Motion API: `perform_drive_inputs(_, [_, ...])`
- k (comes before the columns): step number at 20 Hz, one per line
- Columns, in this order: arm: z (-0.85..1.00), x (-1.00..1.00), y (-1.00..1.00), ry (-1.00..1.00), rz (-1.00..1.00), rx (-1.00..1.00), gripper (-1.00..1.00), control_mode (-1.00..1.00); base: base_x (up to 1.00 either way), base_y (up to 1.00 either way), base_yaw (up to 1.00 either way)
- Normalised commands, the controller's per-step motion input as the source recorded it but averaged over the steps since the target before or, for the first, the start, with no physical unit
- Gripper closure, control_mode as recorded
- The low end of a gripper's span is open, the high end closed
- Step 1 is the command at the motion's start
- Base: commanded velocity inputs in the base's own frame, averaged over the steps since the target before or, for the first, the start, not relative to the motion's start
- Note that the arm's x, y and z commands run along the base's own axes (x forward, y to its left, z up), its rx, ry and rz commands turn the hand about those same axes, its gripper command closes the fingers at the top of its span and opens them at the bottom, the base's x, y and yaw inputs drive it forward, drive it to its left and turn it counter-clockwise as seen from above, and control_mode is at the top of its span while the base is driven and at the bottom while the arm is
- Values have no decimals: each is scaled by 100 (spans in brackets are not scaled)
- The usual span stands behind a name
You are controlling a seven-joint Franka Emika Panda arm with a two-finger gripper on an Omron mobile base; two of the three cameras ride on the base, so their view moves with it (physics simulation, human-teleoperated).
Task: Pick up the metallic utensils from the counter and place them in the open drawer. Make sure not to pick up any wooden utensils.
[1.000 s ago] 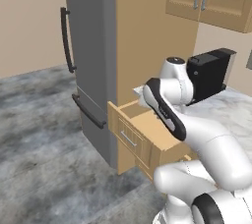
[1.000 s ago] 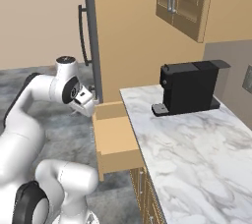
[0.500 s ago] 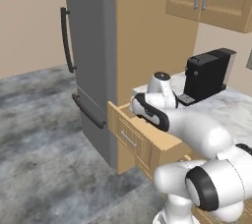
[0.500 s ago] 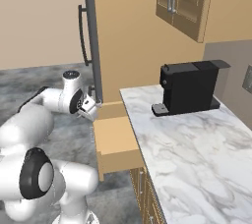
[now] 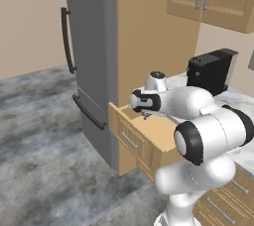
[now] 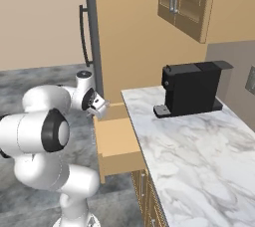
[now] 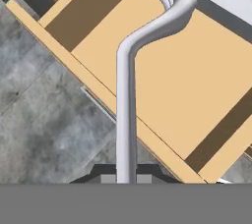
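We see the gripper (image 7: pixel 126 179) over the open drawer (image 7: pixel 162 75), jaws closed tight on the silver fork (image 7: pixel 125 115), tines out over the box interior: risk, in our view, is early release, w/ handle end over the front wall, tipping it floorward.

Left base view: from behind-left of the arm, facing forward and down; drawer (image 5: pixel 149 133) at centre, fridge (image 5: pixel 87 56) upper left. Right base view: from behind-right, same drawer (image 6: pixel 117 144) at centre left, counter (image 6: pixel 199 146) lower right. Hand view: close above the drawer (image 7: pixel 182 85), looking straight down, floor (image 7: pixel 44 115) at left.
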Motion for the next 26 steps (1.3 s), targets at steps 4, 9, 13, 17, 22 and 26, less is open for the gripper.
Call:
perform_drive_inputs(4, [-51,34,-4,9,-6,-3,100,-100,0,0,0])
perform_drive_inputs(9, [-34,18,-2,7,-12,0,100,-100,0,0,0])
perform_drive_inputs(13, [-4,19,-6,0,-6,0,100,-100,0,0,0])
perform_drive_inputs(17, [-10,21,-28,2,-6,1,100,-100,0,0,0])
perform_drive_inputs(22, [-38,1,-37,5,-9,0,100,-100,0,0,0])
perform_drive_inputs(26, [-41,4,-16,3,-8,0,100,-100,0,0,0])
